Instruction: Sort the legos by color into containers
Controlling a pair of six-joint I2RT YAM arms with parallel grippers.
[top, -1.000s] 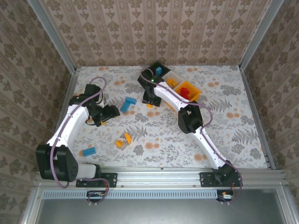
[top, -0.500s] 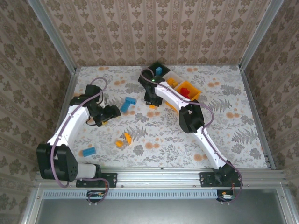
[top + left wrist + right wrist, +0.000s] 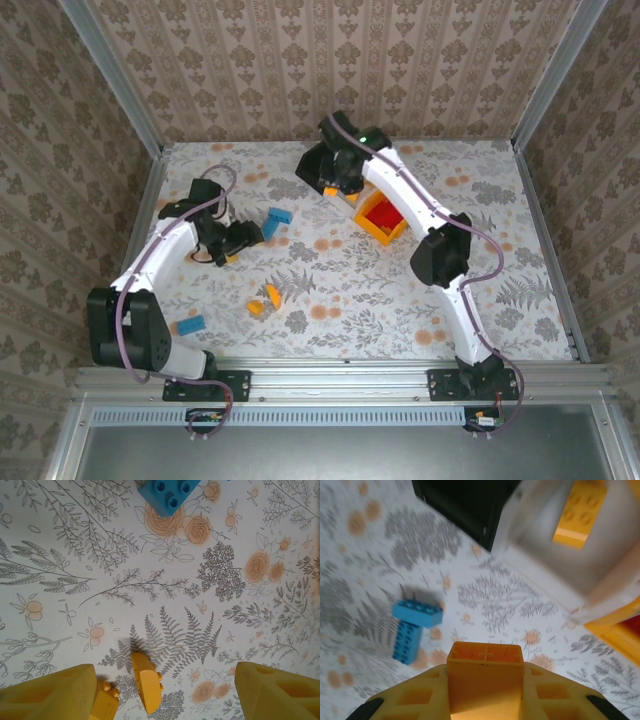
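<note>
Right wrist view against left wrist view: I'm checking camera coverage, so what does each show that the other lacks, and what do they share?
Right wrist: the right claw clamps an orange-yellow lego, facing the black bin, the white bin holding a yellow brick, and the orange-yellow bin. Left wrist: the left claw open over two yellow legos. Both: the floral table and a blue lego, though I cannot tell whether it is the same one.

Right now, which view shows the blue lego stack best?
Right wrist: the blue lego stack is whole and large, if slightly blurred. Top external shows it small; left wrist crops what is probably its corner.
</note>
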